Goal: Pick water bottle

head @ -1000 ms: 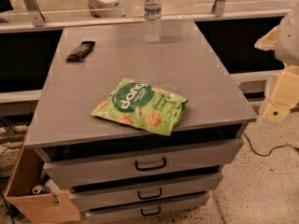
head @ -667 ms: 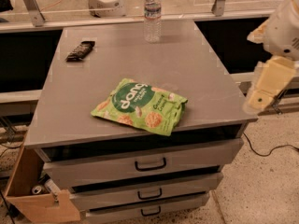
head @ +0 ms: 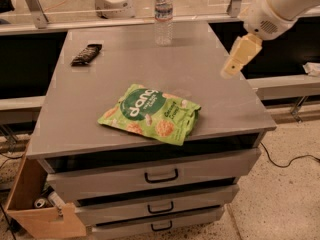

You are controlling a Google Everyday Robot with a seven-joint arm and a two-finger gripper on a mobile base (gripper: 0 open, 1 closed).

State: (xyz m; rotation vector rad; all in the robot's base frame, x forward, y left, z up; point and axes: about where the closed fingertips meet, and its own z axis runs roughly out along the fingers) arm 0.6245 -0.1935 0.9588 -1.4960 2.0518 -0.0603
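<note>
The water bottle (head: 163, 15) is clear plastic with a white cap and a pale label band. It stands upright at the far edge of the grey cabinet top (head: 100, 104), near the middle. My gripper (head: 234, 65) hangs from the white arm at the upper right, above the right side of the top. It is well to the right of the bottle and nearer to me, and it holds nothing.
A green snack bag (head: 150, 114) lies near the front middle of the top. A dark bar (head: 86, 54) lies at the far left. Drawers with handles (head: 161, 176) are below. An open cardboard box (head: 35, 206) sits at the lower left.
My arm and gripper have moved toward the far side and left, from beside the cabinet's right edge to above its right side. The bottle, bag and bar have not moved.
</note>
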